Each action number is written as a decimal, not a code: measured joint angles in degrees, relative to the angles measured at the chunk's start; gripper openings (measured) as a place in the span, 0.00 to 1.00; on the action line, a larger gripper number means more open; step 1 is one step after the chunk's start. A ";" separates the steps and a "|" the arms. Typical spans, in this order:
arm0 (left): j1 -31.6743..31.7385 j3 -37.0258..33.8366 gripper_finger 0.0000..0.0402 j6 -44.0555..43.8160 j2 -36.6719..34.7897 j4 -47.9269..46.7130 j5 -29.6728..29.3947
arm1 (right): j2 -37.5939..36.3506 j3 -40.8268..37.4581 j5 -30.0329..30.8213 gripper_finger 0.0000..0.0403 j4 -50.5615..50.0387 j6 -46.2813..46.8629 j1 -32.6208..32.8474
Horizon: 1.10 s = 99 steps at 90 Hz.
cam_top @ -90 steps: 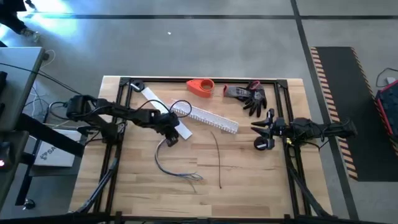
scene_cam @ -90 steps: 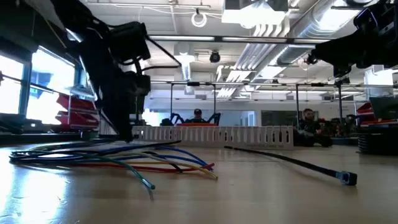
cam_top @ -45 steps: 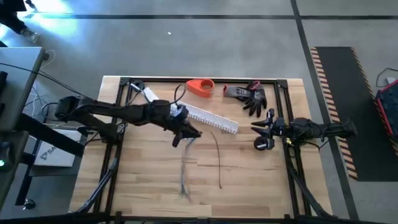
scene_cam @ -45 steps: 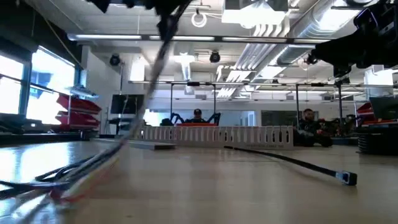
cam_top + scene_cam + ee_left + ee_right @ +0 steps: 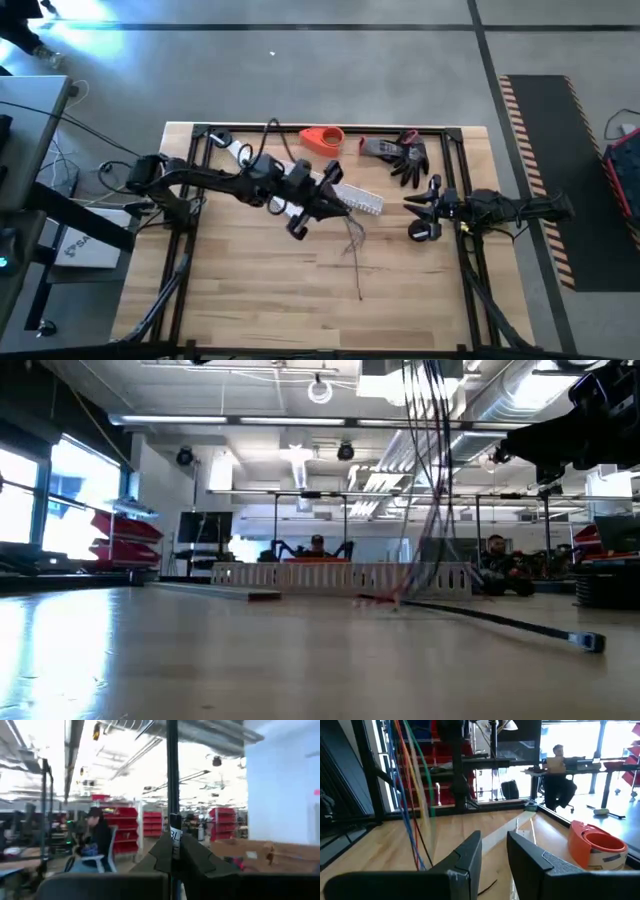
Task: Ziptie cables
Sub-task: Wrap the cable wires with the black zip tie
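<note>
The cables (image 5: pixel 352 232) are a bundle of thin coloured and dark wires. They hang at the table's middle from my left gripper (image 5: pixel 338 208), which is shut on them. In the low view the cables (image 5: pixel 430 480) drop from above toward the table. The right wrist view shows the cables (image 5: pixel 412 795) as hanging strands. A black ziptie (image 5: pixel 355 272) lies flat on the wood just below them. The white slotted channel (image 5: pixel 345 192) lies behind. My right gripper (image 5: pixel 420 218) waits open at the right side, holding nothing. My left gripper pinches the cable bundle (image 5: pixel 172 827) between its two fingers, which come level from the table's left. One stretch of the bundle rises above the fingers. The rest hangs below them, its lower ends (image 5: pixel 392 600) down at the table top by the ziptie.
An orange tape roll (image 5: pixel 322 139) and black gloves (image 5: pixel 405 155) lie at the far edge, and a flat white strip (image 5: pixel 240 155) at the far left. A black frame (image 5: pixel 455 180) rims the table. Bare wood fills the near half. People sit in the room beyond.
My left gripper has gone up and toward the table's right edge and has turned, still shut on the cables. The cables, which lay spread on the near-left wood, are lifted and now hang in a bundle over the ziptie.
</note>
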 joint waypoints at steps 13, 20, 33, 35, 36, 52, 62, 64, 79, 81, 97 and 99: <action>0.53 -5.57 0.00 -3.17 1.48 3.79 -2.91 | 0.00 0.00 0.00 0.19 0.00 0.00 0.00; 0.94 -6.20 0.00 -3.24 -2.31 6.14 -2.90 | 0.00 0.00 0.00 0.19 0.00 0.00 0.00; 1.83 -3.78 0.00 -1.42 -12.91 -5.69 -2.42 | 0.00 0.00 0.00 0.19 -0.01 -0.02 -0.02; 1.83 -2.81 0.00 0.00 -14.53 -9.46 -2.49 | 0.00 -0.01 0.00 0.19 -0.01 -0.02 0.00; 1.83 -2.19 0.00 0.83 -15.22 -11.47 -2.56 | 0.00 0.00 0.00 0.19 -0.01 -0.02 0.00; 1.24 13.87 0.00 13.94 -17.93 -46.81 -9.74 | 0.00 0.00 0.00 0.19 -0.01 -0.02 -0.02; 1.29 19.10 0.00 13.68 -11.79 -52.83 -8.62 | 0.00 0.00 0.00 0.19 0.00 -0.02 0.00; 1.29 19.49 0.00 13.24 -10.30 -53.12 -7.81 | 0.00 0.00 0.00 0.19 0.01 0.00 0.00; 0.43 22.38 0.00 7.32 0.94 -40.91 2.24 | 0.02 0.00 0.00 0.19 0.01 0.00 0.00; 0.11 22.83 0.00 6.16 2.45 -37.71 3.52 | 0.02 -0.02 0.00 0.19 -0.01 0.00 0.00; -0.87 26.48 0.00 3.36 5.85 -18.15 10.75 | 0.02 0.00 0.00 0.19 -0.01 -0.01 0.00; -0.66 26.45 0.00 4.16 5.15 -17.54 10.78 | 0.02 0.00 0.00 0.19 0.00 0.00 0.00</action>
